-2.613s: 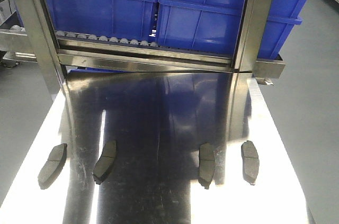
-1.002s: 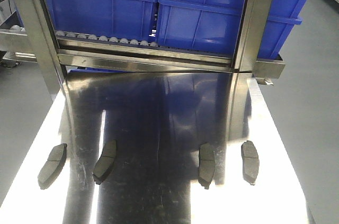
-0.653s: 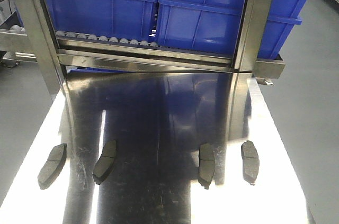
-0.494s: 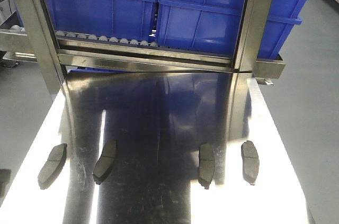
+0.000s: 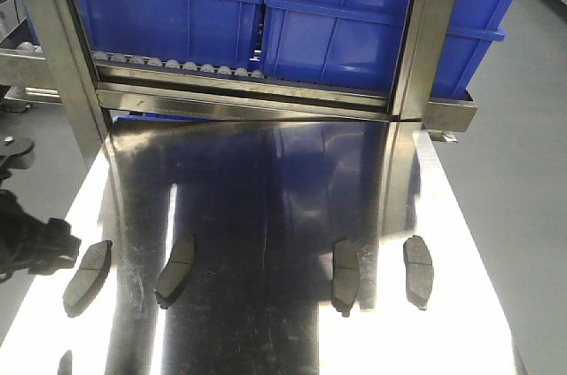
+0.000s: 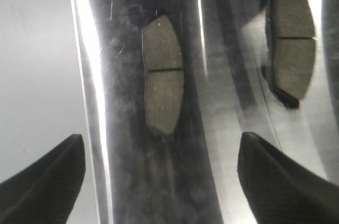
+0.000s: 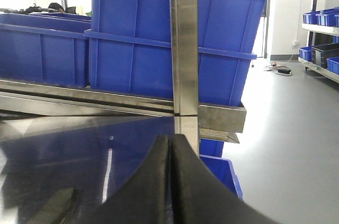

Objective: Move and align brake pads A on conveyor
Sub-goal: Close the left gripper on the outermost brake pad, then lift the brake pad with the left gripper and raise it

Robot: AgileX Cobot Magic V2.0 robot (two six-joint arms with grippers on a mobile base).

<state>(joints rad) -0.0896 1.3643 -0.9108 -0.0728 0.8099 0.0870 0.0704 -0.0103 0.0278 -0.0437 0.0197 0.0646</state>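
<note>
I had the left pincer spread wide. Its dark fingers were far apart and held nothing, and it hung over the left edge of the shiny steel desk. Ahead of the gap lay the leftmost pad, flat on the desk and untouched, with the second pad to its right. In the front view the four brake pads A lay in a loose row across the near part of the desk. The left two were slanted and the right two nearly straight, all well apart. The right pincer was closed on nothing, with its fingers pressed together, and faced the blue bins.
</note>
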